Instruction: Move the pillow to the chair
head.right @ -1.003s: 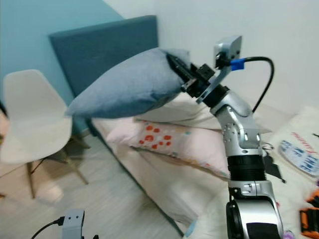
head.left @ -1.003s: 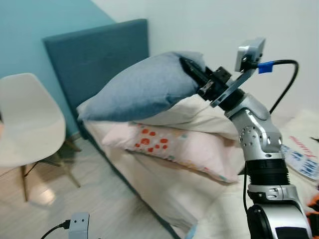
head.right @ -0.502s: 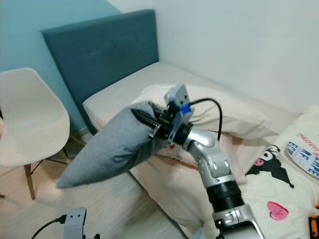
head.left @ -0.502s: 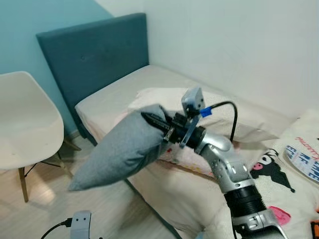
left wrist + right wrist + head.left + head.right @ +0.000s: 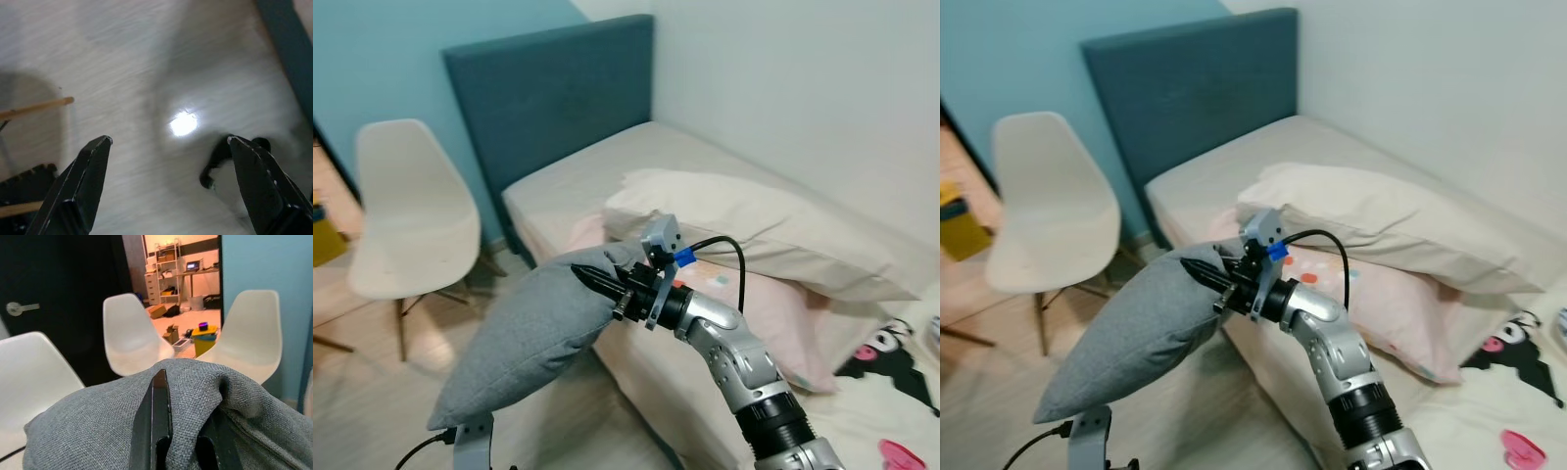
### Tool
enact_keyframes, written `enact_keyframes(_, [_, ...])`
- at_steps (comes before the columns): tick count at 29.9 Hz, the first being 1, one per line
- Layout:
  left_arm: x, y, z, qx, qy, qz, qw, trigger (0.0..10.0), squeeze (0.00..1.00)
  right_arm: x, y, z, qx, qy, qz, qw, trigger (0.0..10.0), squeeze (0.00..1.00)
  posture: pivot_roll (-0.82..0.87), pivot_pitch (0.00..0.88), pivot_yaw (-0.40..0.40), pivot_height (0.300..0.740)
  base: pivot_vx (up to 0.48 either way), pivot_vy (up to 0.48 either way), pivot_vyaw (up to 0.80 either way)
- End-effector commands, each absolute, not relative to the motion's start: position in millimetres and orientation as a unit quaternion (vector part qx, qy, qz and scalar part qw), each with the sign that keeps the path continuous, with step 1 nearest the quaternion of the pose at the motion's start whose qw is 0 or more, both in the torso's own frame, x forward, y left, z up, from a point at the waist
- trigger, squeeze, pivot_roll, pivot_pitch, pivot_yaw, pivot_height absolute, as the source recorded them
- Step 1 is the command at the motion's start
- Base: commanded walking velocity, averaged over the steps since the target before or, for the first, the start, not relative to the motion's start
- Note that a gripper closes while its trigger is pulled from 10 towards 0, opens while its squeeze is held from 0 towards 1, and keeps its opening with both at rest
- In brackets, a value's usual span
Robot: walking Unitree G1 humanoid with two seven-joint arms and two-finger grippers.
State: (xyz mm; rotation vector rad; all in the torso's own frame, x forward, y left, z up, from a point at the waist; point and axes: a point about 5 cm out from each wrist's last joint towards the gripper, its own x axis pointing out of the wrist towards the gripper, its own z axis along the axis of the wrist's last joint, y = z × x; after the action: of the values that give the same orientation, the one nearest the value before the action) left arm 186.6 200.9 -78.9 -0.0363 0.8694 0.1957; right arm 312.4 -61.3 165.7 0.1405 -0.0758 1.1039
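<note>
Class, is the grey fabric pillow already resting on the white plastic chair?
No: the grey fabric pillow hangs from the right gripper, apart from the white plastic chair.

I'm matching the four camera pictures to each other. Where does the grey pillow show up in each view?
Left eye view: grey pillow at lower left, pinched at its top corner by the right gripper, beside the bed.
Right eye view: lower left, same grip.
Left wrist view: no pillow; floor between the open left gripper fingers.
Right wrist view: along the bottom, bunched around the fingers.
Shared landmark: the white chair.
</note>
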Motion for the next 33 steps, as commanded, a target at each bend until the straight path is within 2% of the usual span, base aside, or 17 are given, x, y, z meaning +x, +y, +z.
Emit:
enact_keyframes(1, [180,204,-82,-0.012,0.429,0.094,0.898,10.0,0.00,313,-59,178,0.063,-0.072,0.527,0.844,0.0,0.00,0.04,0.000,0.027,0.719,0.000,0.000,0.64])
enact_keyframes(15, [184,197,-80,-0.027,0.415,0.066,0.907,10.0,0.00,312,-59,167,0.066,-0.056,0.523,0.848,0.0,0.00,0.04,0.000,0.025,0.719,0.000,0.000,0.64])
enact_keyframes(19, [184,196,-80,-0.026,0.414,0.064,0.908,10.0,0.00,315,-60,162,0.059,-0.044,0.508,0.858,0.0,0.00,0.04,0.000,0.025,0.719,0.277,0.000,0.45])
enact_keyframes(20, [184,196,-80,-0.025,0.414,0.063,0.908,10.0,0.00,316,-61,160,0.056,-0.038,0.502,0.862,4.7,0.00,0.04,0.000,0.026,0.719,0.292,0.000,0.00])
enact_keyframes(21, [185,196,-80,-0.024,0.414,0.061,0.908,10.0,0.00,318,-62,156,0.052,-0.025,0.491,0.869,10.0,0.00,0.04,0.000,0.025,0.719,0.304,0.000,0.00])
enact_keyframes(33, [185,197,-80,-0.020,0.415,0.055,0.908,10.0,0.00,319,-66,150,0.052,-0.014,0.480,0.875,10.0,0.00,0.04,0.000,0.027,0.719,0.325,0.000,0.00])
